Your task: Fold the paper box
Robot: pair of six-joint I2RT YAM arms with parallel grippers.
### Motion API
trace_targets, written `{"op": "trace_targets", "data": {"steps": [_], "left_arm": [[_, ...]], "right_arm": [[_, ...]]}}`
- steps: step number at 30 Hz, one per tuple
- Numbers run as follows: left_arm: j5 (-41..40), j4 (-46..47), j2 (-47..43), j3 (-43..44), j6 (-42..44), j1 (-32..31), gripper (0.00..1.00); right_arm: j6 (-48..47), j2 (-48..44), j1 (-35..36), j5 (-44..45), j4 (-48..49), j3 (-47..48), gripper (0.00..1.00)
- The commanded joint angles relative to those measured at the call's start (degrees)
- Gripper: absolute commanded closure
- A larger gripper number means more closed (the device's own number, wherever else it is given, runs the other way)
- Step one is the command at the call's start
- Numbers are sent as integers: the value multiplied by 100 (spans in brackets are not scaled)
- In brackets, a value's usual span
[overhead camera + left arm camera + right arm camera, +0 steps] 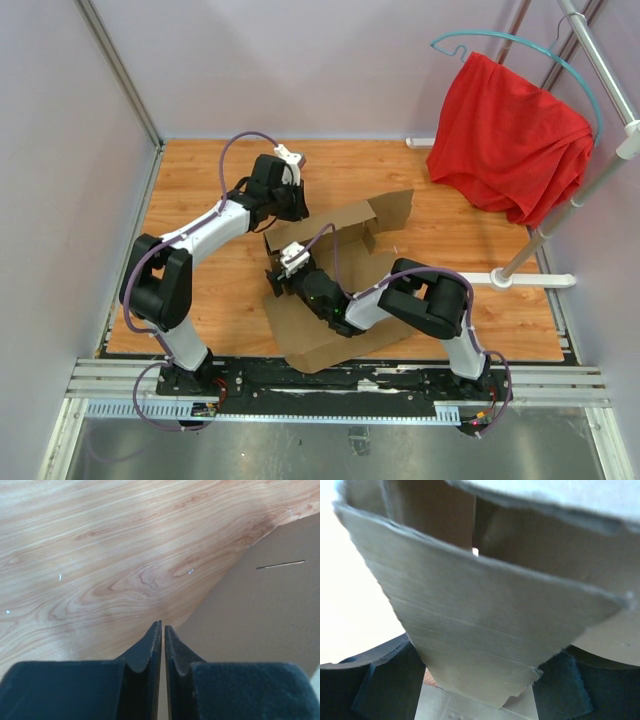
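The paper box (372, 262) is a brown cardboard sheet, partly folded, with flaps standing up at the middle of the wooden table. My left gripper (291, 208) is shut and empty, well above the table at the box's far left corner. In the left wrist view its tips (163, 626) hover over bare wood next to the cardboard edge (265, 615). My right gripper (284, 272) is at the box's left side. In the right wrist view it (475, 682) is open, with a raised cardboard flap (480, 625) lying between its wide-apart fingers (375, 680).
A red cloth (510, 140) hangs on a teal hanger on a metal rack (560, 210) at the back right, its foot resting on the table. Grey walls close in the table at left and back. A rail (340, 385) runs along the near edge.
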Motion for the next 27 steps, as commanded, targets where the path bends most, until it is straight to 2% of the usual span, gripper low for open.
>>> {"op": "trace_targets", "data": {"steps": [1, 5, 9, 12, 20, 27], "left_arm": [[-214, -271, -54, 38, 159, -76, 88], [-284, -271, -52, 48, 136, -76, 89], [-332, -276, -29, 65, 114, -76, 89], [-334, -272, -23, 77, 98, -76, 90], [-294, -271, -58, 90, 81, -76, 91], [-372, -320, -73, 107, 73, -76, 92]], "right_arm": [[161, 83, -12, 549, 616, -117, 24], [45, -102, 55, 810, 1122, -566, 9], [31, -490, 152, 575, 1256, -996, 7], [-50, -668, 281, 410, 1291, -1180, 1], [-174, -985, 538, 383, 1271, -1412, 1], [-225, -1366, 786, 1023, 1244, -1879, 1]]}}
